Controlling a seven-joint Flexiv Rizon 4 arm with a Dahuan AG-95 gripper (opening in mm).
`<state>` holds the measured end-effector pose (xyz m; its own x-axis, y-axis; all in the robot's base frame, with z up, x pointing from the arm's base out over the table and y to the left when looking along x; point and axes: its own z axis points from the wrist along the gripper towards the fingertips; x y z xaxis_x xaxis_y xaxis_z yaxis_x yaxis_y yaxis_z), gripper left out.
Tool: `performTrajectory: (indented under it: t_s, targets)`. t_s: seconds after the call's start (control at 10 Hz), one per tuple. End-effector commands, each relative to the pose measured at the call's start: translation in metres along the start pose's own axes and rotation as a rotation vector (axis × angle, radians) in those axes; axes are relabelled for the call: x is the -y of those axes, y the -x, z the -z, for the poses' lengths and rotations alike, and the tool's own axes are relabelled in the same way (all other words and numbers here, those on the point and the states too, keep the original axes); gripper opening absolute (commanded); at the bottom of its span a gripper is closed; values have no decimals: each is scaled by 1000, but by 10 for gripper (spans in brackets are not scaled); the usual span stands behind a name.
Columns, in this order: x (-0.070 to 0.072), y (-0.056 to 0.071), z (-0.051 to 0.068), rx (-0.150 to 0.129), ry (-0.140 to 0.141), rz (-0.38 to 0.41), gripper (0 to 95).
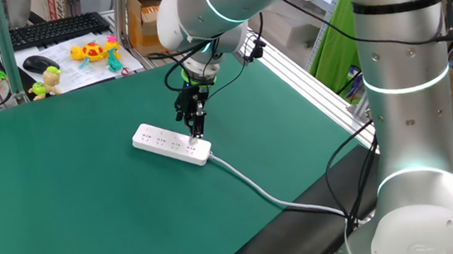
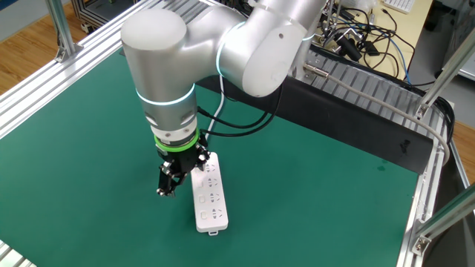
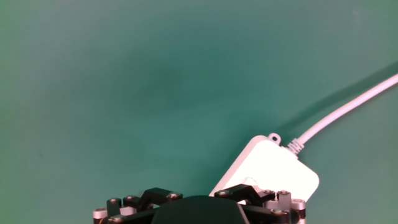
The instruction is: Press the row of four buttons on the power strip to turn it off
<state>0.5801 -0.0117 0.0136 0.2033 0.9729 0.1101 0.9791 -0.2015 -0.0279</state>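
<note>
The power strip (image 1: pixel 171 143) lies flat on the green mat (image 1: pixel 68 209) near its middle, and the gripper (image 1: pixel 196 128) hangs spread wide right over the strip's cable (image 1: pixel 266 195) end.

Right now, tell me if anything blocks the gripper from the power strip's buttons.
Nothing visible does. The gripper hangs at the cable end of the power strip, with only green mat around them.

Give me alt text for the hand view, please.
Looking down past the gripper's black linkage at the bottom edge, the rounded end of the white power strip lies on the green table mat. Its thick white cable runs off to the upper right.
</note>
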Motion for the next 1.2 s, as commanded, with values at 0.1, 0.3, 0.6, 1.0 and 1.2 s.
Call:
performTrajectory:
  t_s: [0.1, 0.3, 0.6, 1.0, 1.2]
  targets:
    - [-1, 0, -2, 3, 0, 7, 950]
    - [-4, 5, -2, -7, -2, 9, 950]
    - [-5, 6, -6, -10, 2, -6, 950]
    - [-5, 6, -5, -13, -2, -26, 950]
    - [-8, -1, 1, -13, -6, -27, 950]
